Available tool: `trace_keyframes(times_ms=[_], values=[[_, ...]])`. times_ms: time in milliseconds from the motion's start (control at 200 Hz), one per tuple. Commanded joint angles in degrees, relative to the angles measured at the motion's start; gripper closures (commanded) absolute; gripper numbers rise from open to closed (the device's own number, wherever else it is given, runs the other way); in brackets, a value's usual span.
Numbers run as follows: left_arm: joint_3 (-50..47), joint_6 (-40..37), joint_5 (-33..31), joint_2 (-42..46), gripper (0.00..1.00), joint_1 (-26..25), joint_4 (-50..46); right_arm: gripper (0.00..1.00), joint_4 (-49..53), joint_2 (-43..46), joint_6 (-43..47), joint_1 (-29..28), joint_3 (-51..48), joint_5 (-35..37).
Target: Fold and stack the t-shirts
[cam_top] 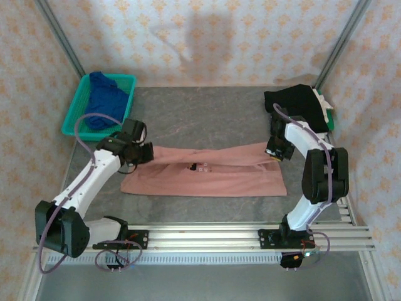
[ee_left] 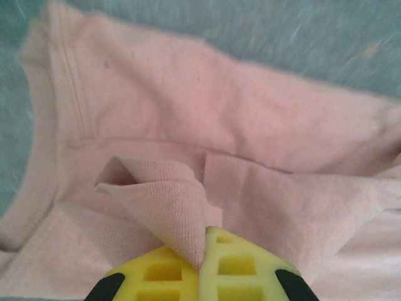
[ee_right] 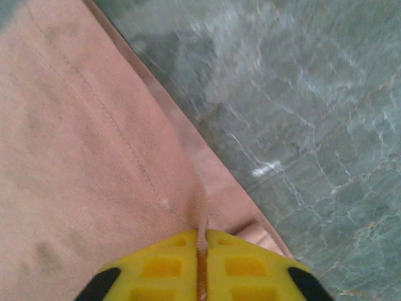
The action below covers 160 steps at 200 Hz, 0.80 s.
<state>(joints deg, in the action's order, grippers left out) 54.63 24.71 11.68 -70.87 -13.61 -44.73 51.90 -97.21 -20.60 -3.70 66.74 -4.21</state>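
The dusty-pink t-shirt [cam_top: 207, 175] lies as a long band across the middle of the table, its small chest print [cam_top: 198, 167] showing at the fold. At the shirt's left end, near the collar [ee_left: 37, 125], my left gripper [cam_top: 148, 152] is shut on a raised pinch of pink cloth [ee_left: 169, 207]. My right gripper [cam_top: 276, 152] holds the right end, its yellow fingers [ee_right: 244, 263] shut on a thin fold of the hem [ee_right: 202, 235]. The royal-blue t-shirt [cam_top: 103, 100] is bunched in the teal basket. The black t-shirt [cam_top: 297, 103] lies at the back right.
The teal mesh basket [cam_top: 70, 119] stands at the back left corner. A green and white object [cam_top: 327, 105] peeks out from under the black shirt. Bare grey table [cam_top: 207, 119] spreads behind the pink shirt, and a rail [cam_top: 207, 233] runs along the near edge.
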Motion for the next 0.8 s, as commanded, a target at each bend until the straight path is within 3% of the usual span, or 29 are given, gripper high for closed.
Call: trace_keyframes(times_ms=[0,385,586,796], values=[[-3.15,3.42,0.31,0.38,1.00,-0.70,2.71,0.82,0.33,2.16,-0.89,0.19,-1.83,3.70],[-7.03,3.15,-0.74,-0.29,1.00,-0.72,2.44,0.75,1.24,5.08,-1.81,0.19,-4.34,4.34],[-9.62,4.11,-1.06,0.21,1.00,-1.02,2.89,0.72,-5.97,4.09,-2.22,-0.09,-6.18,-6.03],[-12.41,5.56,-0.49,0.54,1.00,-3.18,4.61,0.76,-3.58,-1.11,-2.90,0.18,-5.52,1.96]])
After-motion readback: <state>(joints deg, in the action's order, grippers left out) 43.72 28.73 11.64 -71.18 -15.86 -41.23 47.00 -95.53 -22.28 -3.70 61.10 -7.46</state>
